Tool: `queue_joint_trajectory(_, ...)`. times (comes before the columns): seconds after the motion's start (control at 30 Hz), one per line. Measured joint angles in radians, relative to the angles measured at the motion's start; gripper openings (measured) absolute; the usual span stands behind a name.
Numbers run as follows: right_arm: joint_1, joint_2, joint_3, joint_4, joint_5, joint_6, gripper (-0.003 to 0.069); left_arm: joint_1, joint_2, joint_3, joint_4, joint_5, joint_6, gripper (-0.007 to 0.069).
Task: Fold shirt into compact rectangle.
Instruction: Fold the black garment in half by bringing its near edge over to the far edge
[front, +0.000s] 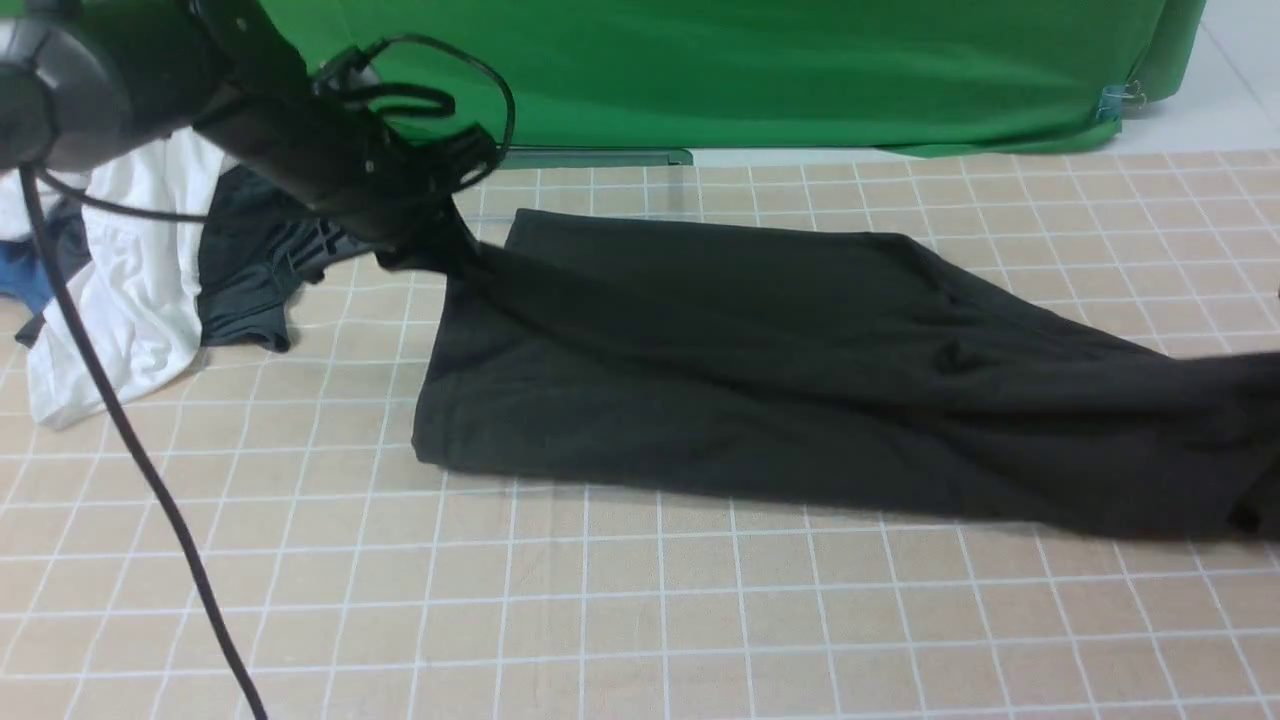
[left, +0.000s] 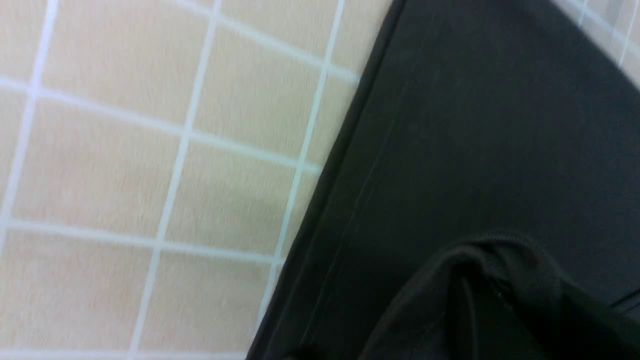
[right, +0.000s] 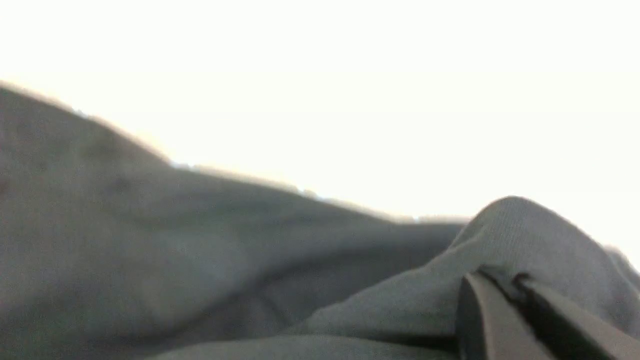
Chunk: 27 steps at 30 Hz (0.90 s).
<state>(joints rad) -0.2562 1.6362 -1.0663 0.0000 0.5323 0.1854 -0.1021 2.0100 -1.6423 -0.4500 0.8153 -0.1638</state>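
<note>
The black shirt (front: 760, 370) lies across the middle of the checked table cover (front: 600, 620), stretched out to the right edge. The right gripper (right: 497, 287) pinches a bunch of its cloth. Farther back, the left gripper (front: 430, 240) pinches the shirt's raised far-left corner. Beyond lie a white garment (front: 130, 280), a dark grey garment (front: 250, 270) and a green backdrop (front: 750, 70).

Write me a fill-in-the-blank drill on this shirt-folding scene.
The backdrop is ____. The left gripper holds a corner of the ____ shirt. The white garment lies to the shirt's ____. The right gripper is ____ on the shirt.
Missing: green; black; left; shut.
</note>
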Motion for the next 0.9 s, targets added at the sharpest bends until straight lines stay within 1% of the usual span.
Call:
queue_joint_trajectory(0.17,0.0,0.073,-0.077,0.0,-0.021,0.0,0.0035,0.015,0.03,-0.084,-0.004,-0.041,-0.01,0.003)
queue_joint_trajectory(0.47,0.001,0.151,-0.098,0.007,-0.095,0.005,0.0035,0.014,0.041,-0.091,-0.009,-0.218,-0.015,0.003)
queue_joint_trajectory(0.7,0.001,0.201,-0.098,0.007,-0.163,0.005,0.0037,0.013,0.124,-0.091,-0.055,-0.287,-0.015,0.003)
queue_joint_trajectory(0.9,0.002,0.206,-0.098,0.007,-0.178,0.006,0.0053,0.013,0.211,-0.122,-0.104,-0.349,-0.008,0.0031)
